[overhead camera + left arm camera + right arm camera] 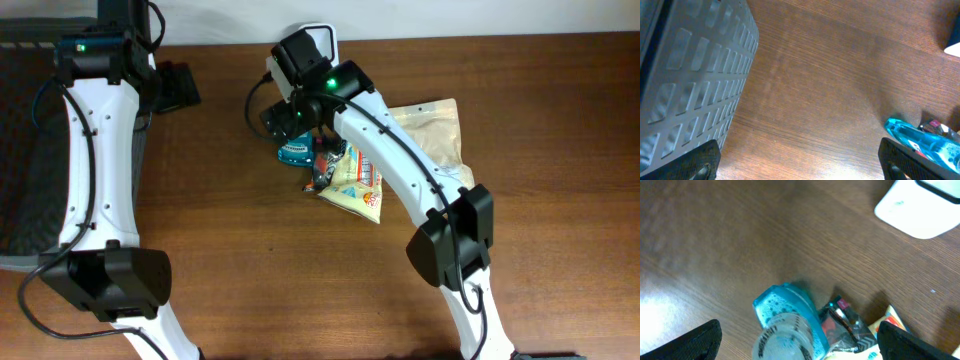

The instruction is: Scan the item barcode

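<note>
Teal bottle (782,305), white scanner (910,210), brown wood-grain table (715,240)

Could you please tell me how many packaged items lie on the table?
4: teal container, dark wrapper beside it, yellow snack bag, beige pouch rightmost; the right arm may hide more.

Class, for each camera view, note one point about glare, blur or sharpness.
Overhead: evenly lit and sharp across the table. Left wrist: a bright glare patch on the wood beside the basket. Right wrist: the whole picture is soft, the blue bottle is blurred near the lens, and there is glare at lower left.
</note>
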`<state>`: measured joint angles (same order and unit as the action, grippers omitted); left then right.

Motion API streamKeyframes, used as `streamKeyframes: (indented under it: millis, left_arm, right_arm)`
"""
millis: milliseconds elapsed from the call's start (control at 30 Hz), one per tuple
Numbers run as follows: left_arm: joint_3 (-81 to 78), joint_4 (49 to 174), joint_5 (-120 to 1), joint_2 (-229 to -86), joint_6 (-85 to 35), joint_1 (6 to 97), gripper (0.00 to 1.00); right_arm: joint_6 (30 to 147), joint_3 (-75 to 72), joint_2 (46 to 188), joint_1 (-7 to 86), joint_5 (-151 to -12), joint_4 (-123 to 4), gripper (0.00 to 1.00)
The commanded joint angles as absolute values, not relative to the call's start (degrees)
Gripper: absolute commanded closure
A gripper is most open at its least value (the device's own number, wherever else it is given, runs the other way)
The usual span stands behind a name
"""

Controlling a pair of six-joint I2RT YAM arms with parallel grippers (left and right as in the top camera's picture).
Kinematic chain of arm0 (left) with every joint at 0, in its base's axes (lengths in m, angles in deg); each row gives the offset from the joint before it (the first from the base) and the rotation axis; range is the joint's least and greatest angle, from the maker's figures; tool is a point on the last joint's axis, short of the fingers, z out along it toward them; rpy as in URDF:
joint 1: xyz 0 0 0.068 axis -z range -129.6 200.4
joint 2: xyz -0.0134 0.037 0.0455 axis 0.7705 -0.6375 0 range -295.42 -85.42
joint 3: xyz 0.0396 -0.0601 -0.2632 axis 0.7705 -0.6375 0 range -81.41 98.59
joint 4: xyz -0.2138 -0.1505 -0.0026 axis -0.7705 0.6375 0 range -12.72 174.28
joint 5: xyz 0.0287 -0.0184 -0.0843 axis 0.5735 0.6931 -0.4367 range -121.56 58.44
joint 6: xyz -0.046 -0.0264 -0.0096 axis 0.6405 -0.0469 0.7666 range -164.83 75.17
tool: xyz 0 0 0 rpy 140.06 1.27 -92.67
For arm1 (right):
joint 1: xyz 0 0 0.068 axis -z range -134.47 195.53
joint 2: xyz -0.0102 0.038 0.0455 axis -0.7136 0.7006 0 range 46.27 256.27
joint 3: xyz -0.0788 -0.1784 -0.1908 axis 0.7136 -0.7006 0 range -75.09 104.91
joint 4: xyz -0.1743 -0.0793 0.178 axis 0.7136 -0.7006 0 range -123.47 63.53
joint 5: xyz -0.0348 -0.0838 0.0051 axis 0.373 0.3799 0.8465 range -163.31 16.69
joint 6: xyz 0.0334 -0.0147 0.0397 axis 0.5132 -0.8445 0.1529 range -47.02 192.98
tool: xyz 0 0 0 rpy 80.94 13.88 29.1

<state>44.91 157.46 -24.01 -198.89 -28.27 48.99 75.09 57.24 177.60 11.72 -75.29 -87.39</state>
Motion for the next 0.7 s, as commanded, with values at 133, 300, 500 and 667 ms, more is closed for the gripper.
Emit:
streamKeyframes:
  millis: [133,300,500,667]
  left_arm:
    - [44.93,157.5,-23.77,-199.26,-27.73,49.12,0.01]
    - [44.93,157.5,-23.74,-199.26,-27.73,49.09,0.01]
    - [44.93,157.5,-23.77,-199.26,-27.73,49.09,0.01]
    - [44.93,157.5,-23.77,-199.26,-27.73,49.09,0.01]
  right_arm:
    - [93.73,59.84,160.77,11.55,-66.09,-97.29,0.01]
    - [106.95,57.98,164.24,10.3,-67.25,-100.75,0.01]
    - [109.31,56.7,173.27,9.04,-65.24,-90.72,0.18]
    - [112.72,56.7,176.2,7.53,-62.09,-88.66,0.21]
